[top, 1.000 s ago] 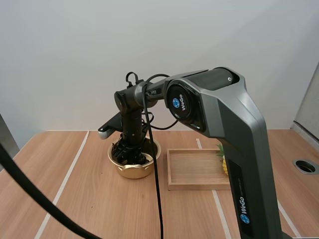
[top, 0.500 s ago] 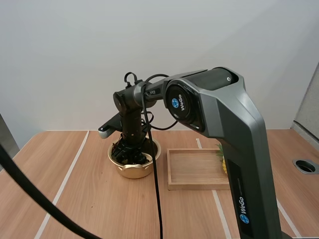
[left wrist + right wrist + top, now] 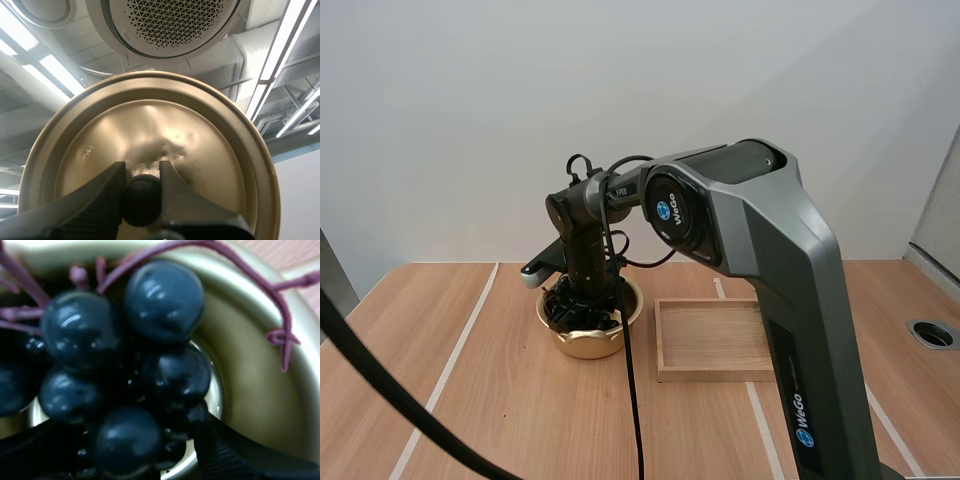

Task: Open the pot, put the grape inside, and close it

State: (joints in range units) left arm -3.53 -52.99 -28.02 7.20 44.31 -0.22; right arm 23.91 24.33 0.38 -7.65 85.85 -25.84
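Right arm (image 3: 750,230) has edged left; right gripper (image 3: 582,308) is among grapes (image 3: 125,365) in the pot (image 3: 588,342) on the table (image 3: 500,400), hold unclear. Left gripper (image 3: 141,180) clamps lid (image 3: 210,145) knob (image 3: 142,200).

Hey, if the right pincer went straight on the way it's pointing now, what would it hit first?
Most likely the bunch of dark blue-black grapes: it lies directly ahead of the right pincer, inside the round gold metal pot. The pot's floor would come next.

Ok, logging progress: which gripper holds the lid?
The left gripper, pinching the black knob of the lid; the right gripper is down in the pot with the grapes.
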